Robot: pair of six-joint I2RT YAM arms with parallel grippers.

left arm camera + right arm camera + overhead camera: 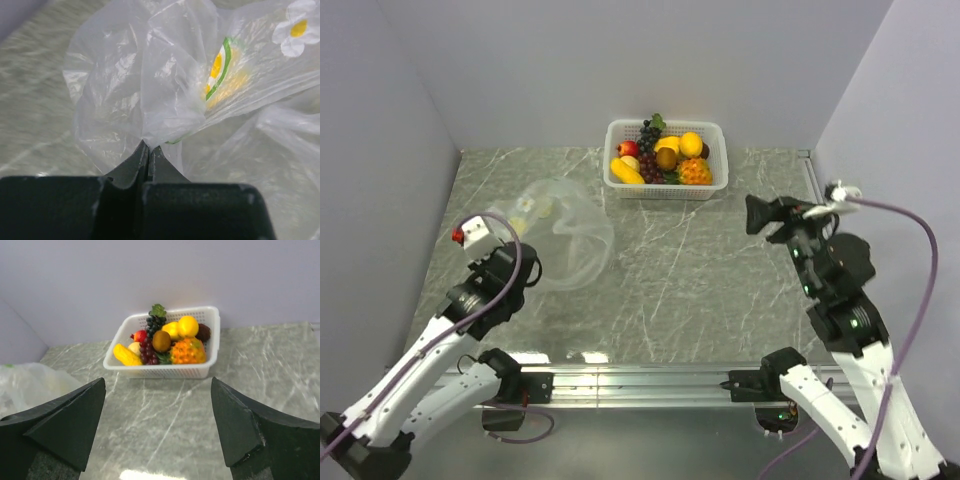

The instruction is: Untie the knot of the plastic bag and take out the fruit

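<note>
With left gripper (pixel 148 151) clamped on the plastic bag (pixel 565 235) at the left of the table (pixel 720 270), right gripper (pixel 157 390) spread empty, fruit (pixel 660 155) in the white basket (pixel 665 189), avoid sharp pulls: thin film liable to tear or slip.

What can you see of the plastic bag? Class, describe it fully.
The plastic bag is thin, clear, crinkled film printed with yellow-centred white flowers. It is held up over the left of the table, apart from the basket, no fruit visible inside. The left hand is shut on a gathered fold.
</note>
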